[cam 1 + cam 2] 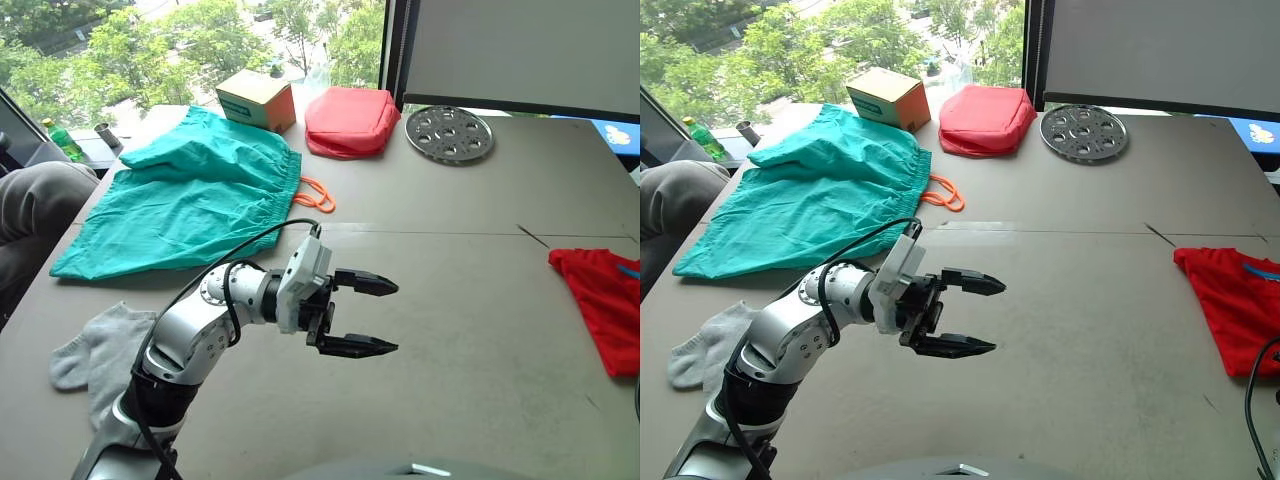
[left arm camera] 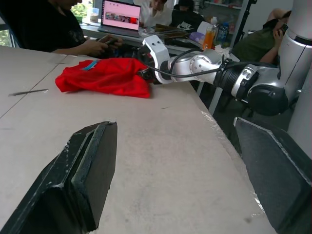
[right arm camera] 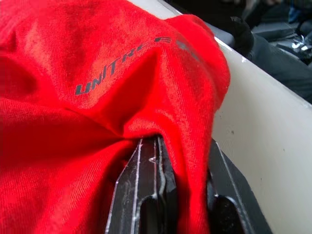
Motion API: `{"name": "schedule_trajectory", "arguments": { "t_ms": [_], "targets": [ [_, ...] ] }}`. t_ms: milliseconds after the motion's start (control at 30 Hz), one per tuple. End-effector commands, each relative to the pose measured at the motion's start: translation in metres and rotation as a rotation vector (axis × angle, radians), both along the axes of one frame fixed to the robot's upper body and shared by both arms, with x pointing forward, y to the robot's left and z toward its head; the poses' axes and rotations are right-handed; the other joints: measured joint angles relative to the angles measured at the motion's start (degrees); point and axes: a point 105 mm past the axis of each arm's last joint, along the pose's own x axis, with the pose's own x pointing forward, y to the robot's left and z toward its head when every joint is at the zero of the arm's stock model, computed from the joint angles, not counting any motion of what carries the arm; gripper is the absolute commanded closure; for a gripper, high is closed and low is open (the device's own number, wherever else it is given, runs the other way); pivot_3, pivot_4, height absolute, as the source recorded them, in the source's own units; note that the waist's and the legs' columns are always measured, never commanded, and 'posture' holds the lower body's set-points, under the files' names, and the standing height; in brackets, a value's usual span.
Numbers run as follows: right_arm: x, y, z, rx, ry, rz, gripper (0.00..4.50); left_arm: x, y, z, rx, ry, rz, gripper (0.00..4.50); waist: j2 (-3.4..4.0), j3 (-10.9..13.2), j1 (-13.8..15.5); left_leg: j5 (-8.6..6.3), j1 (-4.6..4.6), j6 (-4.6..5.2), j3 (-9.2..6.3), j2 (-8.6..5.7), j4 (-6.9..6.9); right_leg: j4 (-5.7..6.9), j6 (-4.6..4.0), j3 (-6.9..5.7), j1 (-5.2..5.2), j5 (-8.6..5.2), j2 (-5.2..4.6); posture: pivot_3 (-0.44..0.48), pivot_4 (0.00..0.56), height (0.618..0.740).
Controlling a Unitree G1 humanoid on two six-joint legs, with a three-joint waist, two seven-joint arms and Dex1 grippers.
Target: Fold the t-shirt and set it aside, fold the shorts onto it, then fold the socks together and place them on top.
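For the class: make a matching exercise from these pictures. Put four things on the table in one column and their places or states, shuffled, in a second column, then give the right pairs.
Things:
1. shorts
2. t-shirt
3. socks
4. left end effector

Places or states:
A. pinched in the right end effector at the table's right edge
B. open, holding nothing, over bare table
C. near left edge, beside the left arm
D. spread at far left, orange drawstring showing

Pairs: 1-D, 2-A, 3-C, 4-B

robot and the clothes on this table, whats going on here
The right gripper is shut on the t-shirt, bunched at the table's right edge. The left gripper hovers open over the bare middle, holding nothing. The shorts lie spread at far left and the socks near left, both unfolded.
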Motion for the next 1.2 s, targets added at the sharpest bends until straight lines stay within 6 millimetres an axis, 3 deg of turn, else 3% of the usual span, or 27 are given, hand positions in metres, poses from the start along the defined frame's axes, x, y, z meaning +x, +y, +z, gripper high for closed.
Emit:
{"name": "schedule_trajectory", "arguments": {
  "t_ms": [33, 167, 200, 267, 367, 400, 500, 567, 633, 800, 867, 967, 1067, 1200],
  "targets": [
    [-0.017, -0.002, 0.014, -0.023, -0.025, 0.069, 2.19, 0.002, -0.003, 0.005, -0.02, -0.028, -0.005, 0.41, 0.03, 0.0, 0.0, 0.07, 0.03, 0.11, 0.0, 0.01, 0.0, 0.04, 0.0, 0.01, 0.0, 0.0, 0.0, 0.0, 0.15, 0.739],
    [-0.048, -0.002, 0.035, -0.057, -0.022, 0.127, 0.32, 0.006, -0.004, 0.004, -0.044, 0.013, 0.025, 0.41, 0.36, 0.0, 0.1, 0.0, 0.08, -0.02, -0.05, 0.06, -0.02, 0.07, -0.01, -0.01, -0.01, 0.0, 0.02, 0.0, 0.15, 0.739],
    [-0.061, -0.003, 0.041, -0.075, -0.011, 0.12, 0.08, 0.008, -0.003, 0.004, -0.054, 0.028, 0.037, 0.41, 0.45, 0.0, 0.2, -0.01, 0.08, -0.02, -0.05, 0.07, -0.02, 0.07, 0.0, -0.01, -0.02, 0.0, 0.02, 0.0, 0.15, 0.739],
    [-0.083, -0.007, 0.054, -0.114, 0.006, 0.082, 0.08, 0.013, -0.004, 0.003, -0.067, 0.05, 0.065, 0.41, 0.57, -0.1, 0.2, -0.02, 0.07, -0.03, -0.06, 0.06, -0.02, 0.05, 0.0, 0.0, -0.02, -0.01, -0.02, 0.0, 0.15, 0.739],
    [-0.092, 0.007, 0.081, -0.155, -0.031, 0.161, 0.08, 0.021, -0.003, 0.0, -0.086, 0.087, 0.106, 0.41, 0.63, -0.1, 0.1, -0.03, 0.08, -0.04, -0.06, 0.08, -0.02, 0.03, 0.01, 0.02, -0.03, -0.02, -0.04, 0.0, 0.15, 0.739],
    [-0.086, 0.022, 0.096, -0.163, -0.073, 0.252, 0.08, 0.024, -0.002, 0.0, -0.095, 0.1, 0.127, 0.41, 0.63, -0.1, 0.0, -0.03, 0.09, -0.05, -0.06, 0.1, -0.03, 0.03, 0.01, 0.03, -0.03, -0.02, -0.04, 0.0, 0.15, 0.739],
    [-0.055, 0.092, 0.127, -0.126, -0.181, 0.638, 0.08, 0.035, 0.003, -0.004, -0.112, 0.12, 0.218, 0.41, 0.64, 0.0, -0.4, -0.04, 0.15, -0.06, -0.07, 0.18, -0.12, 0.03, 0.01, 0.09, -0.07, -0.03, -0.02, 0.0, 0.15, 0.739],
    [-0.027, 0.145, 0.136, -0.072, -0.218, 0.907, 0.08, 0.041, 0.008, -0.004, -0.134, 0.143, 0.299, 0.41, 0.54, 0.1, -1.0, -0.04, 0.19, -0.06, -0.13, 0.19, -0.19, 0.0, 0.02, 0.09, -0.17, -0.03, -0.03, 0.0, 0.15, 0.739],
    [-0.004, 0.183, 0.133, -0.016, -0.212, 1.122, 0.08, 0.043, 0.014, -0.003, -0.14, 0.143, 0.371, 0.41, 0.3, 0.2, -1.4, -0.04, 0.19, -0.06, -0.13, 0.18, -0.22, -0.03, 0.02, 0.11, -0.17, -0.03, -0.05, 0.0, 0.15, 0.739],
    [0.031, 0.219, 0.112, 0.03, -0.135, 1.322, 0.08, 0.036, 0.028, -0.003, -0.115, 0.11, 0.467, 0.41, -0.24, 0.5, 0.1, -0.03, 0.13, -0.07, -0.15, 0.09, -0.22, -0.07, 0.01, -0.04, -0.25, -0.02, -0.05, 0.0, 0.15, 0.739],
    [0.038, 0.245, 0.106, 0.054, -0.113, 1.456, 0.08, 0.036, 0.038, -0.002, -0.108, 0.104, 0.534, 0.41, -0.2, 0.5, 1.0, -0.03, 0.09, -0.07, -0.19, 0.06, -0.22, -0.05, 0.0, -0.07, -0.26, -0.02, -0.05, 0.0, 0.15, 0.739],
    [0.052, 0.292, 0.107, 0.081, -0.164, 1.657, 1.04, 0.042, 0.063, -0.006, -0.073, 0.047, 0.719, 0.41, -0.32, 0.6, 1.0, -0.02, 0.11, -0.08, -0.19, 0.08, -0.18, -0.02, -0.01, -0.1, -0.25, -0.02, -0.02, 0.0, 0.15, 0.739],
    [0.059, 0.322, 0.106, 0.035, -0.176, 1.798, 2.14, 0.049, 0.086, 0.0, -0.096, 0.033, 0.891, 0.41, -0.39, 0.6, 0.7, -0.01, 0.13, -0.09, -0.16, 0.09, -0.09, 0.01, 0.0, -0.1, -0.24, -0.02, -0.02, 0.0, 0.15, 0.739],
    [0.08, 0.349, 0.109, 0.015, -0.245, 1.881, 4.26, 0.053, 0.131, 0.005, -0.091, -0.028, 1.203, 0.41, -0.56, 0.6, 0.6, -0.01, 0.09, -0.09, -0.17, 0.09, -0.07, 0.01, 0.01, -0.14, -0.22, -0.01, -0.04, 0.0, 0.15, 0.739]
  ]
}}
